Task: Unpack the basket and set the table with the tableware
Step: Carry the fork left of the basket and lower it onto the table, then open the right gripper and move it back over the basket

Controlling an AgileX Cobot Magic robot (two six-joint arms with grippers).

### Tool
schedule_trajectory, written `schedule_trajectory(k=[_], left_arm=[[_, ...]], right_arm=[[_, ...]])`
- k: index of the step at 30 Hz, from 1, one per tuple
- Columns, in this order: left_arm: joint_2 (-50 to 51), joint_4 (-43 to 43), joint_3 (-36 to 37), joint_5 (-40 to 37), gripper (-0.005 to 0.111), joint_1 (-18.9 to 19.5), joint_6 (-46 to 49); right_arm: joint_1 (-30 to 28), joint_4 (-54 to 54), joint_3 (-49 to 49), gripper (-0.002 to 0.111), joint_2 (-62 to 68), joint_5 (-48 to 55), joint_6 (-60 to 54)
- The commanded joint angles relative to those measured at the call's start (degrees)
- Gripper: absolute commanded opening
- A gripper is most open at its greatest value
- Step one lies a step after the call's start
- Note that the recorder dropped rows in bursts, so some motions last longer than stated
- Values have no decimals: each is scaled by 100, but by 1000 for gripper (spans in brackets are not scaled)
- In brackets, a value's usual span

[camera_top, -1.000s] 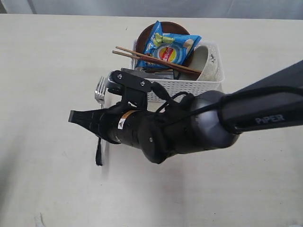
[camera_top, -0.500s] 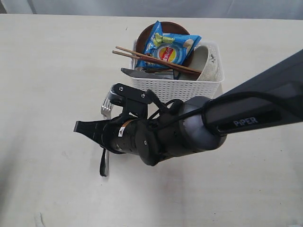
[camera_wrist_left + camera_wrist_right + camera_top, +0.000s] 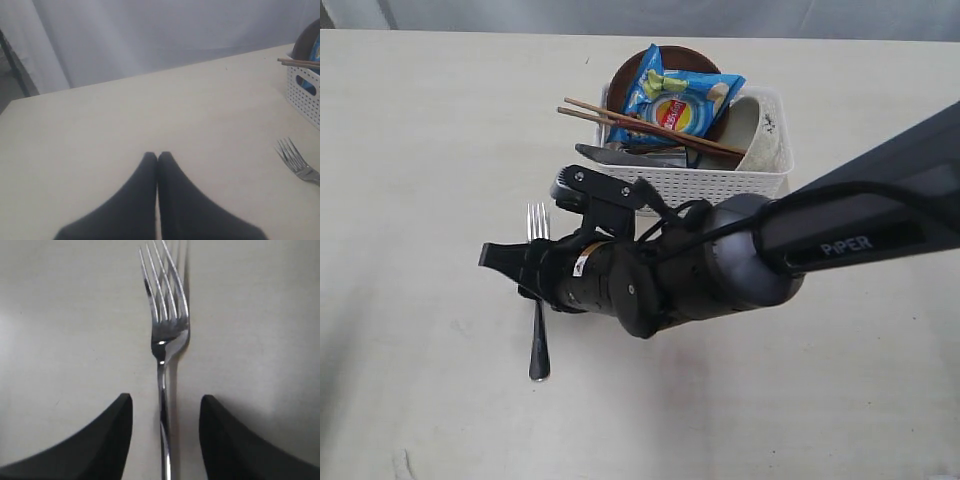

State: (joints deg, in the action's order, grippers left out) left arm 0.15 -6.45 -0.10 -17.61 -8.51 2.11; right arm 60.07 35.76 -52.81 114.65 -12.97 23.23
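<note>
Lying flat, the fork (image 3: pixel 538 345) runs top-to-bottom (tines uppermost) near the basket (image 3: pixel 720 183).

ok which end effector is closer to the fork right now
Right. The right end effector straddles the fork, jaws open either side; the left end effector sits shut over the table, apart from it.

The table (image 3: pixel 420 150) is big and pale cream, with faint wood lines in it. A shiny steel fork (image 3: pixel 538 345) lies flat on it, prongs toward the back edge and handle toward the front. A white basket (image 3: pixel 720 183) with small holes in its sides stands on the table too, near the fork, a bit further back and to the right. They do not touch
</note>
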Motion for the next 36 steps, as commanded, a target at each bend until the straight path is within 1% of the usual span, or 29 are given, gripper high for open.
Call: schedule_trajectory(k=[1,4,7,10,12,14,16,20,22,23,27,34,36], left_arm=[[-15,37,10,45,0,31,-20],[-15,37,10,45,0,31,-20],[-15,37,10,45,0,31,-20],[-15,37,10,45,0,31,-20],[-15,37,10,45,0,31,-20],[-15,37,10,45,0,31,-20],[-15,37,10,45,0,31,-20],[-15,37,10,45,0,31,-20],[-15,37,10,45,0,31,-20],[-15,37,10,45,0,31,-20],[-15,37,10,45,0,31,-20],[-15,37,10,45,0,31,-20],[-15,37,10,45,0,31,-20]], right_arm=[[-270,-2,-91,42,-350,353,-673],[-456,-2,-312,41,-721,823,-1511],[-681,-2,-634,39,-1063,1446,-2268],[-937,-70,-962,38,-1332,1857,-2679],[-1095,-371,-1138,38,-1455,2090,-2796],[-1226,-1088,-1340,38,-1511,2424,-2818],[-1270,-1975,-1577,38,-1525,3006,-2728],[-1281,-4021,-2047,38,-1472,4331,-1640],[-1256,-4643,-2207,39,-1429,4866,-1395],[-1256,-4783,-2243,42,-1420,5031,-1406],[-1244,-4771,-2271,54,-1381,5054,-1723],[-948,-4848,-2271,54,-1173,4466,-2672],[-902,-5041,-2271,54,-1066,4336,-2656]])
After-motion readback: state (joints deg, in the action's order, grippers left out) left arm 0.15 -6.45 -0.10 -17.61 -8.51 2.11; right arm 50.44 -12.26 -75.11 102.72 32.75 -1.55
